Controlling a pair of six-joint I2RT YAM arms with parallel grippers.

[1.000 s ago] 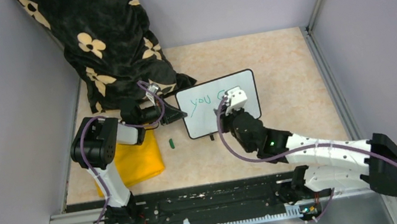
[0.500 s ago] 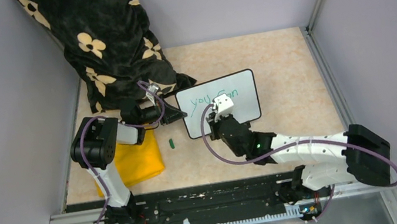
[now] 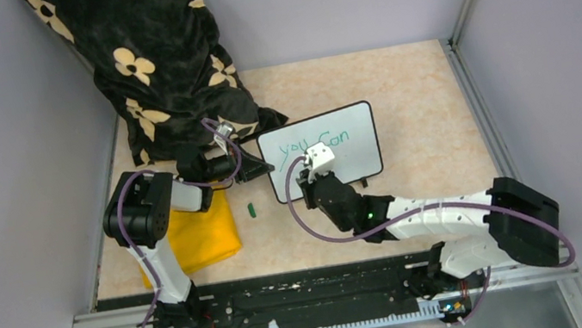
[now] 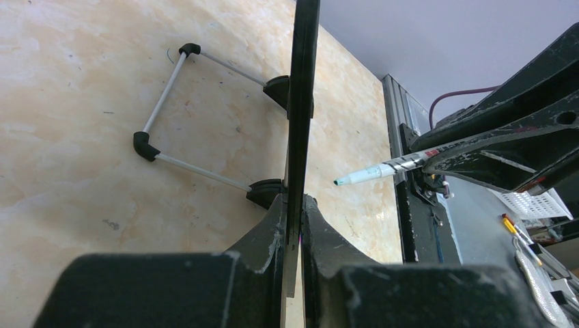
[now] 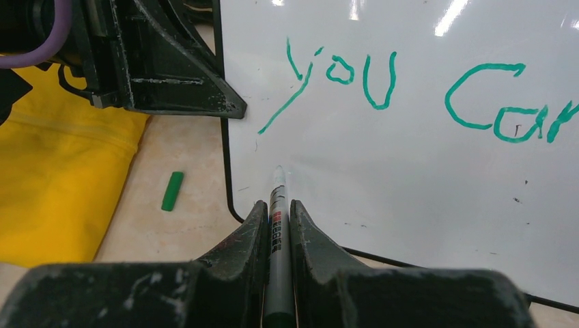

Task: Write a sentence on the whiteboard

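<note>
The whiteboard (image 3: 351, 151) stands tilted mid-table, white with a thin black frame; it also shows in the right wrist view (image 5: 410, 157) and edge-on in the left wrist view (image 4: 300, 102). Green text on it reads "you Can" (image 5: 382, 89) in one line. My left gripper (image 3: 258, 169) is shut on the board's left edge (image 4: 295, 225). My right gripper (image 3: 307, 175) is shut on a grey marker (image 5: 276, 205), its tip near the board's lower left, below the "y". The marker also shows in the left wrist view (image 4: 386, 169).
A green marker cap (image 3: 251, 210) lies on the table left of the board, also in the right wrist view (image 5: 172, 190). A yellow folded cloth (image 3: 202, 234) lies under my left arm. A black flowered fabric (image 3: 154, 58) hangs at the back left. Grey walls enclose the table.
My right gripper moved left and down with the marker, from the board's middle to its lower left. The word "Can" now shows complete. The left arm has not moved.
</note>
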